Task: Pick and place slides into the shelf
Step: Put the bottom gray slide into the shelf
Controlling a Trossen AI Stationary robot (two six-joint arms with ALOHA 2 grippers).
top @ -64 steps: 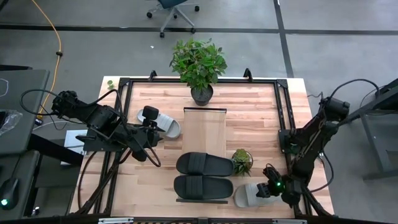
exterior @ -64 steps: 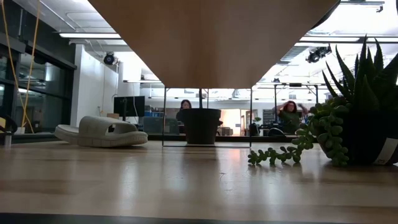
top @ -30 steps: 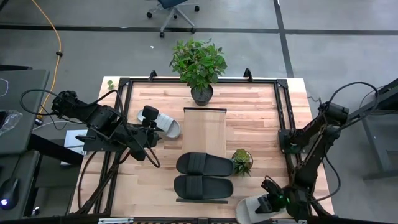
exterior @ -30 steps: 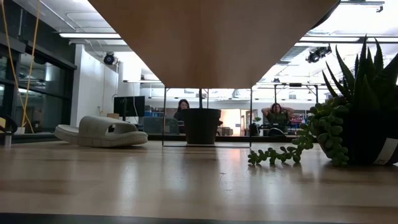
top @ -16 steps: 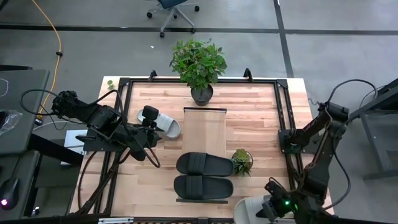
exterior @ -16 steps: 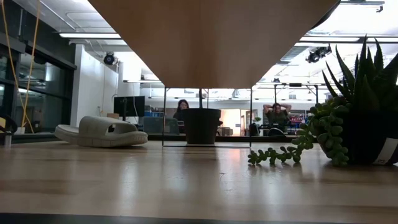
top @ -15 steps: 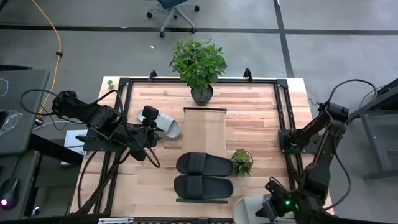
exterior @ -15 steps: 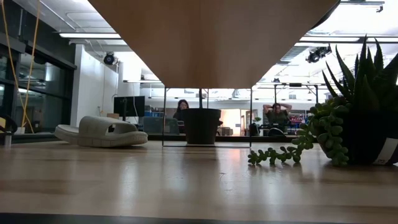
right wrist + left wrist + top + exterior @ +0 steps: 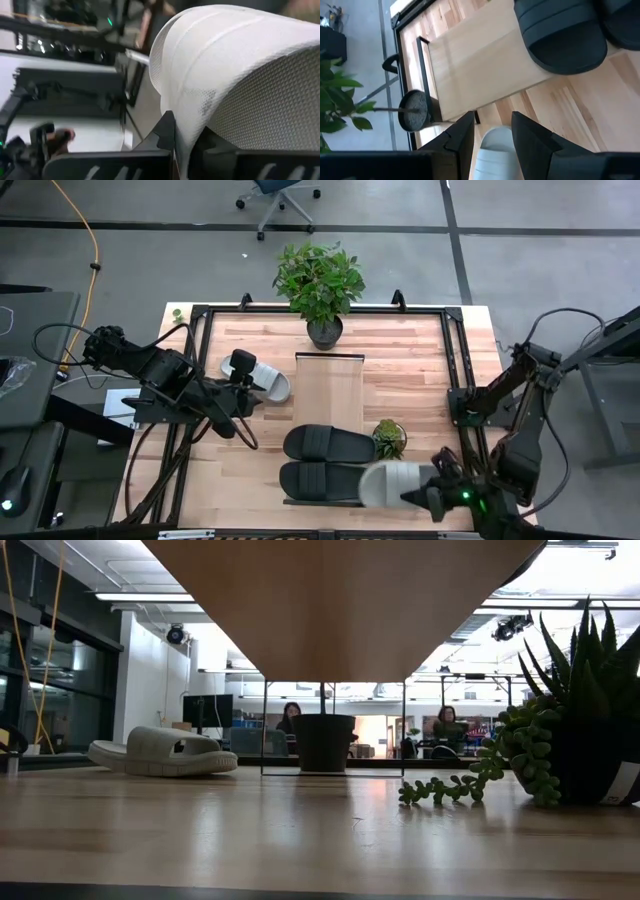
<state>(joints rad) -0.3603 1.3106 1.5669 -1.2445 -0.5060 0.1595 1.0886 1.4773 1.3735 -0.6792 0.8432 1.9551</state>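
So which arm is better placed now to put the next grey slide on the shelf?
Right. The right gripper already grips a light grey slide beside the shelf and partly over the black slides. The left gripper only sits at the other grey slide.

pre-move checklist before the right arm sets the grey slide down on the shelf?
1. Right claw shut on the light grey slide: ok, the strap is pinched in the right wrist view.
2. Slide carried over the shelf end: not yet, it is beside the shelf in the high view; its height above the board: cannot tell.
3. Free spot under it: not ok, it overlaps the near black slide; the far black slide fills the next spot.
4. Succulent clear of the path: cannot tell, it sits close beside the carried slide.
5. Left claw out of the way: ok, it is at the second grey slide, open.
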